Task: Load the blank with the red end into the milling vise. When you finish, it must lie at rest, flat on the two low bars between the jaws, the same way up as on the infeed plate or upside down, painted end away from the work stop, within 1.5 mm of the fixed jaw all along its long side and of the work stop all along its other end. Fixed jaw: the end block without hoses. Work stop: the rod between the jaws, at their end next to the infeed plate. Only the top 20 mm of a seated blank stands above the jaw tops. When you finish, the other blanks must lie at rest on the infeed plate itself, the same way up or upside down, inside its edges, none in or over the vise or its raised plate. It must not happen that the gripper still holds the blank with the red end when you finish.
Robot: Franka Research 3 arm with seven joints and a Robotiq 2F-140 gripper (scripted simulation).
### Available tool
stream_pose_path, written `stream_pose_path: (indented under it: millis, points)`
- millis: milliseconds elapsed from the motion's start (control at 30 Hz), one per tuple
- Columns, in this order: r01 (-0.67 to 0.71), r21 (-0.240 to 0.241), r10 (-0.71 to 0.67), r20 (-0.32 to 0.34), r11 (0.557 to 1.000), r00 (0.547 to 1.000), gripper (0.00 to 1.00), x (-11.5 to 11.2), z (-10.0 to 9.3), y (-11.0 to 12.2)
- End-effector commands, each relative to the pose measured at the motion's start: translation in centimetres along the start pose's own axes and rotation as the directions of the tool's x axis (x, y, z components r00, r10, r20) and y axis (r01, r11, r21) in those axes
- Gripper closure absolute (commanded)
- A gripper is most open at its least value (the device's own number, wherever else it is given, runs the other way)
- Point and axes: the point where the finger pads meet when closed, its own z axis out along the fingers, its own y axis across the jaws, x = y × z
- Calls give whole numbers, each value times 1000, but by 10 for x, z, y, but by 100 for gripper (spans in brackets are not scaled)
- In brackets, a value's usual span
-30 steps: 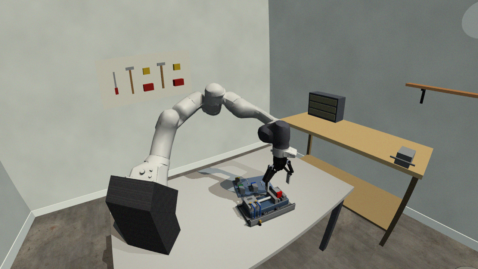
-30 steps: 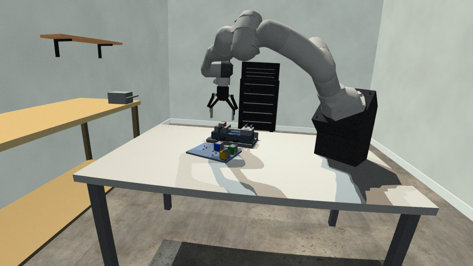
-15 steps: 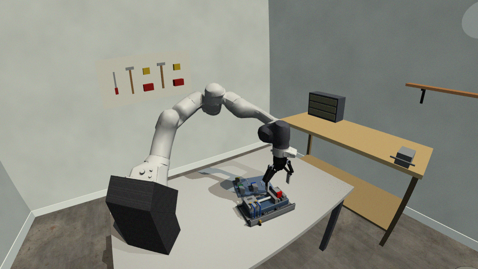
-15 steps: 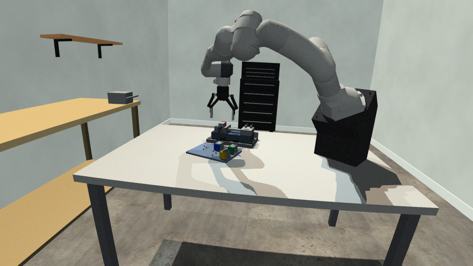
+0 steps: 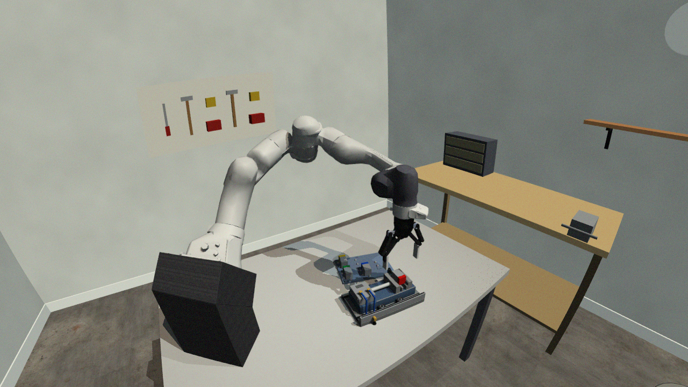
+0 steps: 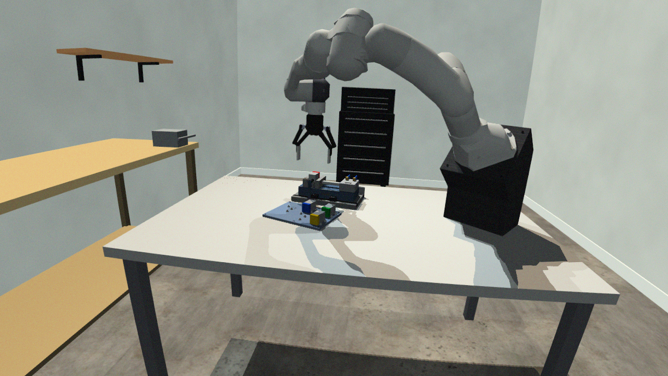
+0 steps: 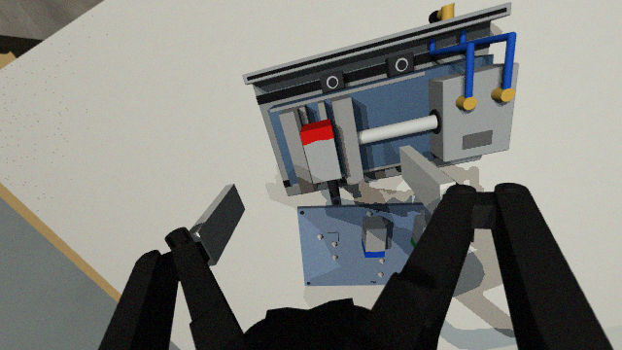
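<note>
Pincer [image 5: 401,259] [image 6: 313,159] [image 7: 316,180] spread wide. Red-ended blank [image 5: 399,279] [image 6: 314,176] [image 7: 322,153] sits between the vise jaws; its underside is hidden. Green-ended blank [image 5: 348,272] [image 6: 327,211] [image 7: 418,229] mostly obscured in wrist view. Pale worktop [image 5: 298,336] [image 6: 210,233] [image 7: 146,122], shadowed; grey walls [image 5: 312,57] [image 6: 280,56].
</note>
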Motion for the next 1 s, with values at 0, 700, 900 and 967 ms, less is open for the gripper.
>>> stream_pose_path:
  millis: [0,700,900,967]
  points:
    - [-12,-8,12,4,1000,1000,0,0,-9,3]
    - [-12,-8,12,4,1000,1000,0,2,-70,6]
    - [-4,0,4,-2,1000,1000,0,4,-71,4]
    - [-8,-4,8,1,1000,1000,0,2,-67,6]
